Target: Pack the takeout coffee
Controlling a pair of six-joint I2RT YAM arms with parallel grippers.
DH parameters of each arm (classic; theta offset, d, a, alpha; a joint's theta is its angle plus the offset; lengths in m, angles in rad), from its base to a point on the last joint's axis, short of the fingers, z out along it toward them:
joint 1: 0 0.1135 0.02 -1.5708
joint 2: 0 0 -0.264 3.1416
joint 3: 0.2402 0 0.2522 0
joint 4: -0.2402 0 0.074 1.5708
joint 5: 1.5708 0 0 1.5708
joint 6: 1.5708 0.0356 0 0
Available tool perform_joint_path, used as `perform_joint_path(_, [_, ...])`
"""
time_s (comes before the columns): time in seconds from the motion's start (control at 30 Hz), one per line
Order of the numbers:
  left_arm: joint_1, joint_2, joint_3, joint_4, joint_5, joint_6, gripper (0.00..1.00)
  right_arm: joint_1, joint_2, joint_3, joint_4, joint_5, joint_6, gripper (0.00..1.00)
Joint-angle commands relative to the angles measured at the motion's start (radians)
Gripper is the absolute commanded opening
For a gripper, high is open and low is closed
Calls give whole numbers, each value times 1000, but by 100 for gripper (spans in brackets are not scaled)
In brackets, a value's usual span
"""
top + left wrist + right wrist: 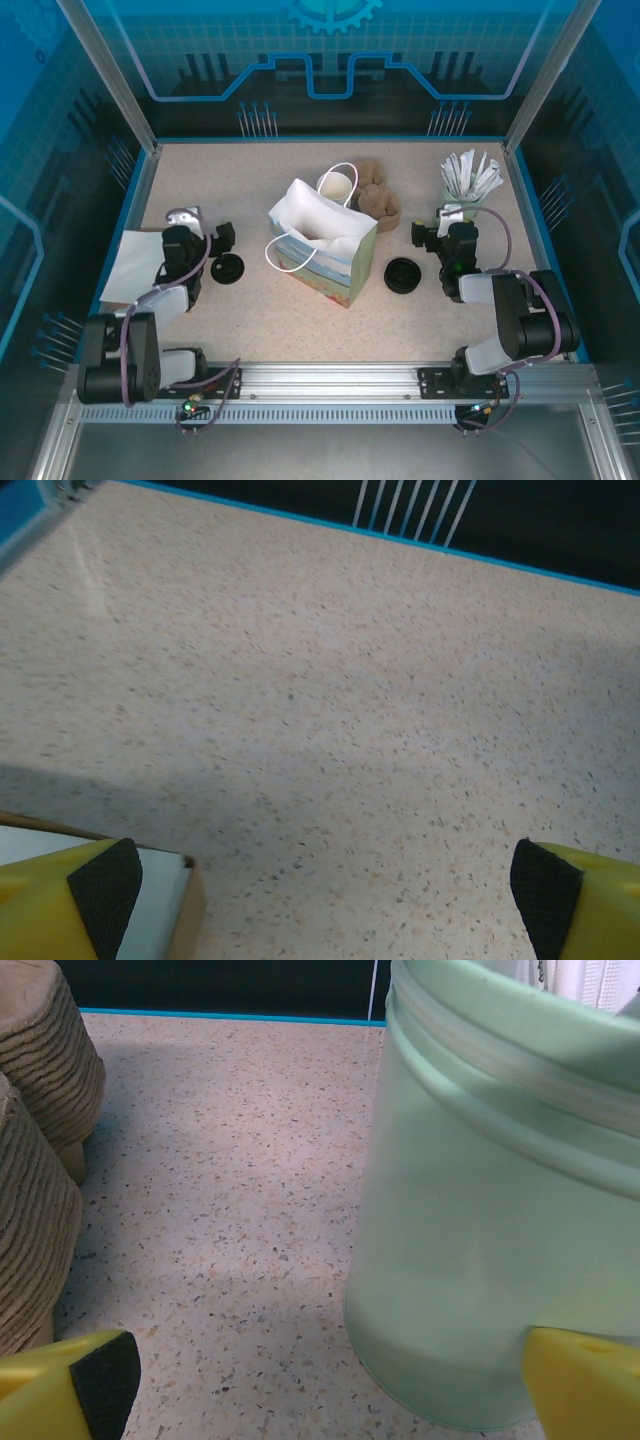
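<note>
Top external: the takeout coffee [337, 188] stands upright on the table [230, 180], long axis vertical, open white mouth pointing up, with no lid on it. It is just behind the paper bag [322, 255], whose rear edge and handle cover its lower wall, so the outer colour is hard to make out. Brown ribbed sleeves [377, 195] sit just beside it on the right. One black lid [228, 267] lies left of the bag and another [403, 275] lies right of it. A pale-green cup [466, 190] full of white packets stands further right.

Left wrist: the left gripper [325, 900] hangs over bare table, jaws spread wide with nothing between them. Its fingers are cut off at the lower corners. A corner of a white sheet [150, 910] shows beside the left one.

Right wrist: the right gripper [330, 1385] has its jaws spread wide and grips nothing. The pale-green cup is close ahead on the right, its top cut off, and the sleeves are at the left edge.
</note>
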Motion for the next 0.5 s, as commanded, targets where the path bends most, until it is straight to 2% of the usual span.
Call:
perform_joint_path(0.0, [-29,58,-15,169,51,36,99,11,9,13,3,22,-9,100])
perform_joint_path(0.2, [-67,249,-58,446,59,74,99,13,9,14,3,23,-11,100])
perform_joint_path(0.27, [-67,234,13,284,63,79,99,12,9,13,3,24,-11,100])
perform_joint_path(0.33, [-79,240,52,205,38,82,99,13,9,13,3,24,-12,100])
perform_joint_path(0.47, [-84,244,53,214,30,83,99,12,9,13,3,24,-12,100])
